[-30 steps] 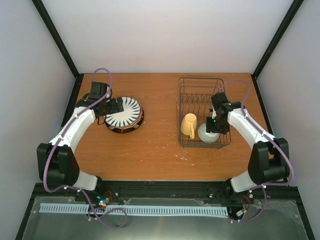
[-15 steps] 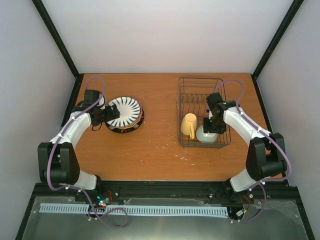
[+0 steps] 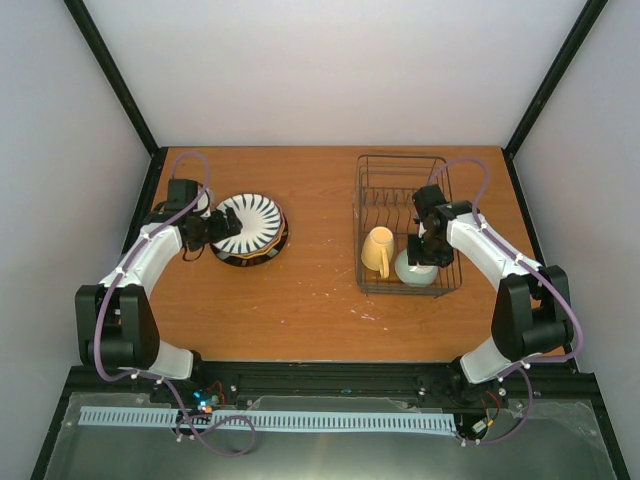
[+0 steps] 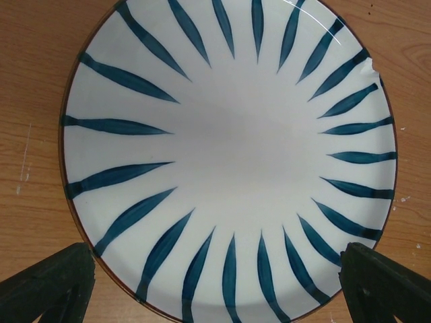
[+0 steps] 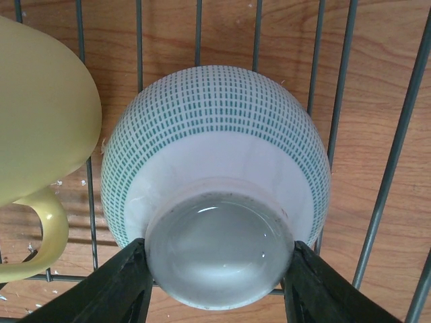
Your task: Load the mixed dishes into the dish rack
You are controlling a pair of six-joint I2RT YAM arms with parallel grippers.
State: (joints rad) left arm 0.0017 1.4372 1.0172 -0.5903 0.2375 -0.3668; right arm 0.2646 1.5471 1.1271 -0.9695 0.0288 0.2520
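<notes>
The left gripper is open, its two fingers spread wide at the left rim of the white plate with dark radial stripes. In the left wrist view the plate's edge lies in the gap between the fingers, and neither tip visibly touches it. The plate lies flat on top of a stack on the left part of the wooden table; of the stack beneath it only the rims show.

The dish rack stands on the right part of the table, towards the far edge. The right gripper reaches down into its near right corner and is opening around the small mint-green bowl. The bowl is upside down on the rack's wires, and the fingertips are at both sides of its raised foot ring. The yellow mug lies in the rack just left of the bowl, its handle pointing near.
</notes>
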